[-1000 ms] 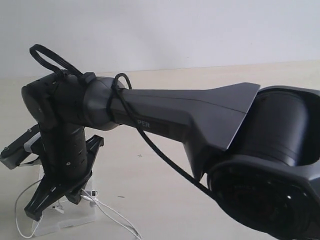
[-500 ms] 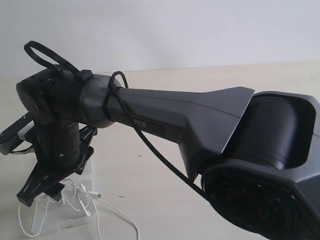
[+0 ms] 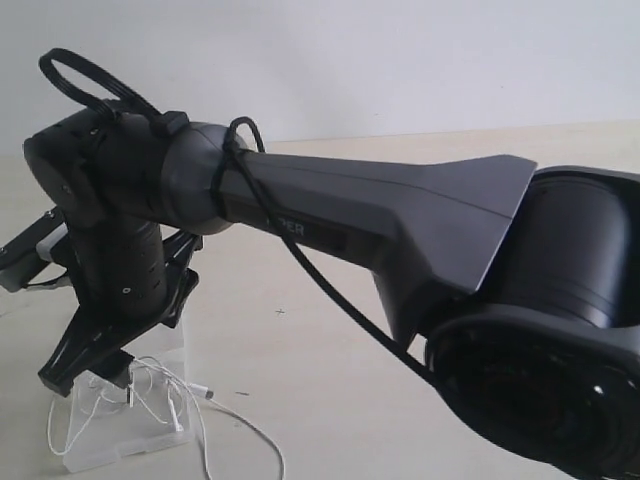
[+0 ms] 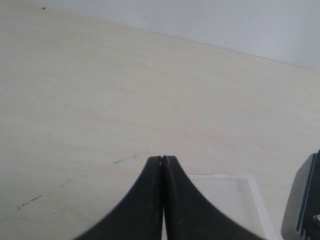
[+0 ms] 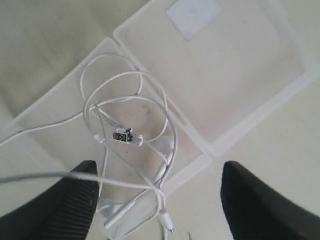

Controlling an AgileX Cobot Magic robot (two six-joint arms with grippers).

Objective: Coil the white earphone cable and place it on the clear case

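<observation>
Pale grained tabletop [image 4: 100,90], plain white wall [image 4: 225,20]. The white earphone cable [image 5: 172,137] lies loosely looped on one clear case [image 5: 240,75] panel (ends trailing off). The right gripper [image 5: 160,200] gapes wide, empty; the left gripper [image 4: 162,167] is pressed closed.

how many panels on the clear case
2. The clear case lies open: one panel carries the white sticker, the adjoining panel has most of the white earphone cable looped on it.
</observation>
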